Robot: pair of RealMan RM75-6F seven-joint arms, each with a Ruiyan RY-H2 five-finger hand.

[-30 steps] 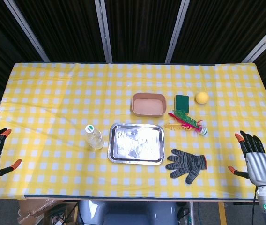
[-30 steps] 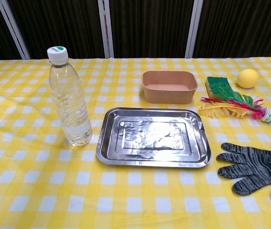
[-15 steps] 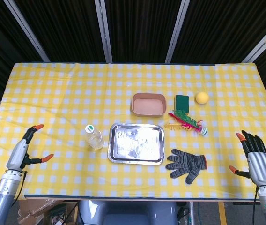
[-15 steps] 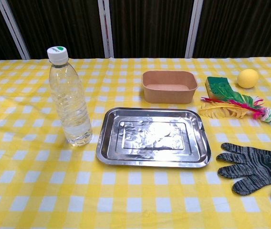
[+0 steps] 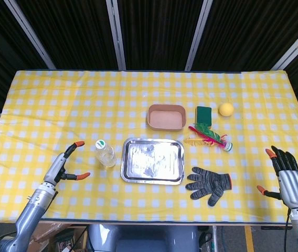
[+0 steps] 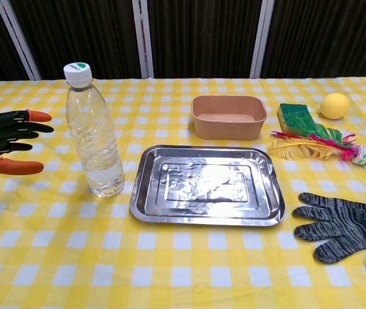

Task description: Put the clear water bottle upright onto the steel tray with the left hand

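The chest view cuts the left hand [image 6: 2, 143] off at the frame's left edge, so only its fingers show there, and the right hand [image 5: 287, 177] appears in the head view alone, over the table's right near corner. The glove [image 6: 347, 228] runs off the chest view's right edge. The left hand's fingers are spread apart with nothing between them, thumb low and the others above, pointing right at the bottle [image 6: 95, 134] but not touching it. The right hand's fingers are likewise apart and hold nothing. The bottle stands upright on the cloth [image 5: 60, 105], just left of the tray [image 6: 206, 185] and apart from its rim, with open cloth between bottle and left hand. The tray's bed is bare. Beyond its far edge sits a brown bowl [image 5: 166, 116]; a feathered toy [image 5: 209, 137], green sponge [image 5: 204, 113] and yellow ball [image 5: 225, 109] lie far right, well apart from the bottle.
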